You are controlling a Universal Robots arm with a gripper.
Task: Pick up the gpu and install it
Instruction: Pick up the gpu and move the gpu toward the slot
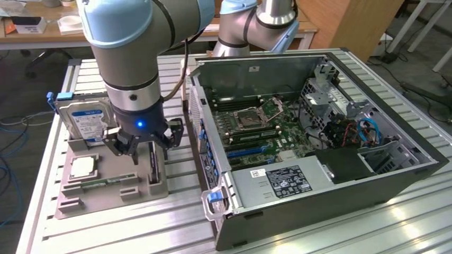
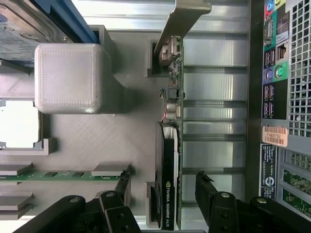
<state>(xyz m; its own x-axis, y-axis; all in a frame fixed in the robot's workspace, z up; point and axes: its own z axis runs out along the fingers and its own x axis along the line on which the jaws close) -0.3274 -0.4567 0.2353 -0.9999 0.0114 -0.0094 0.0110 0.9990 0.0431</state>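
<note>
While wide open, the gripper [image 2: 164, 182] straddles the gpu [image 2: 167, 155].
Likely light, stiff, fragile: pinch its flat faces.

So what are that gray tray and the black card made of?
The gray tray looks like matte plastic, probably 3D-printed: fine ridged lines cover it. The gpu seems a glossy black plastic cover on a green circuit board, with a bare grey metal bracket at one end.
</note>
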